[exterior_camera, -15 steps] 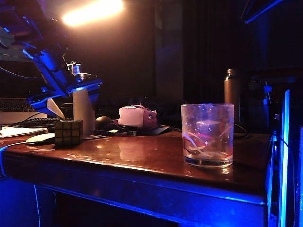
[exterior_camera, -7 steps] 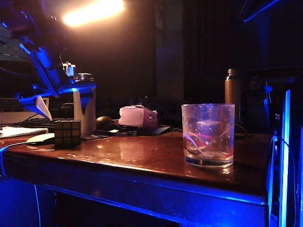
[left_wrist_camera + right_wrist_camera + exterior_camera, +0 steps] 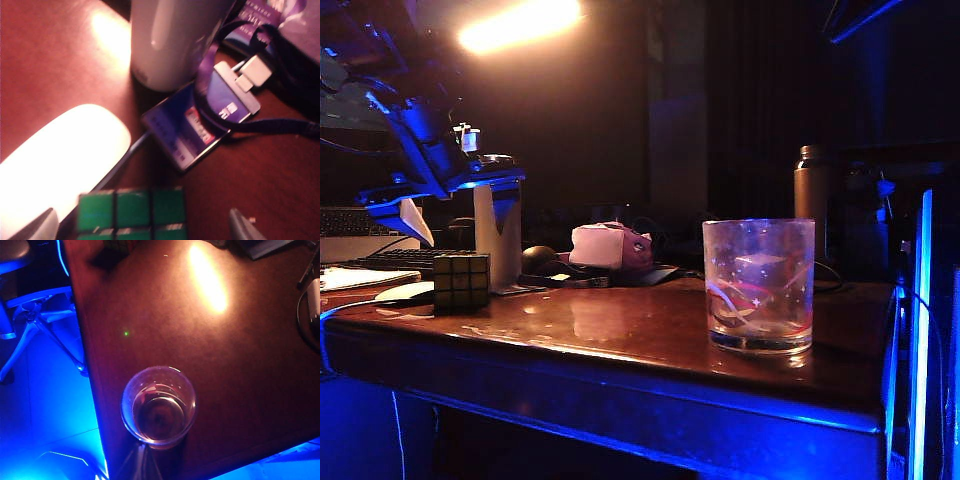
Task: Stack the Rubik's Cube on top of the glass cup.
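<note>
Resting on the dark wooden bench [image 3: 650, 345] near its left end in the exterior view, the Rubik's Cube [image 3: 461, 281] sits flat, with green tiles facing the left wrist camera [image 3: 132, 215]. Just behind and over it hangs the left hand [image 3: 460, 225], jaws spread wide and empty; in the left wrist view its two fingertips [image 3: 35, 227] flank the cube on either side without touching it. Beside the cube lies a white computer mouse [image 3: 62, 155], with a white cylindrical mug [image 3: 172, 40] near it and a card on a dark lanyard [image 3: 195, 125] between the mug and the cube. The glass cup [image 3: 758, 285] stands upright well apart from the cube, toward the right end of the bench and close to its front edge, showing red, white and blue swirls. Seen from the right wrist camera, the cup [image 3: 158, 406] is empty and sits near the bench corner. The right hand is only faintly visible at the frame edge of its wrist view, and it is clenched shut on nothing. A tall dark bottle [image 3: 810, 195] stands behind the cup
</note>
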